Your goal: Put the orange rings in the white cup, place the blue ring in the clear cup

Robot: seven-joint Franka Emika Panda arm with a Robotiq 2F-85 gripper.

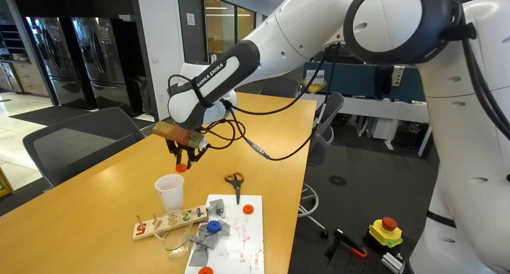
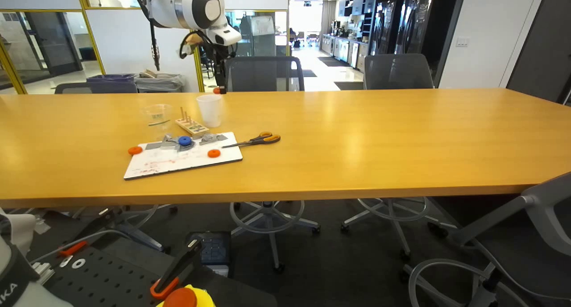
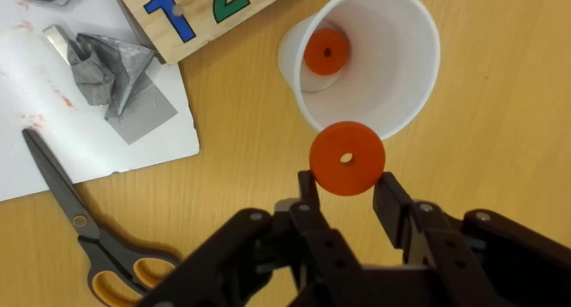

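While the gripper [image 3: 346, 177] pinches an orange ring [image 3: 328, 159] by its sides, that ring overlaps the rim of the white cup [image 3: 392, 70] between six and seven o'clock in the wrist view. Whether ring and rim touch is hard to tell; in both exterior views the ring hangs near the mouth, toward one o'clock. The step in hand looks like the drop. Best, I judge, is a slow, level slide toward twelve o'clock there until the whole ring clears the rim, then a slight descent and a gentle release; letting go here risks a bounce off the lip or a tipped cup. A second orange ring [image 3: 328, 64] lies on the cup's floor, toward nine o'clock, and should not obstruct. For later, in an exterior view, a third orange ring [image 1: 248, 209] lies at one o'clock on the white board [image 1: 255, 226], a fourth orange ring [image 1: 205, 270] at seven by its edge, and the blue ring [image 1: 213, 226] at ten, on grey scraps [image 1: 207, 239], at three o'clock from the clear cup [image 1: 175, 238].
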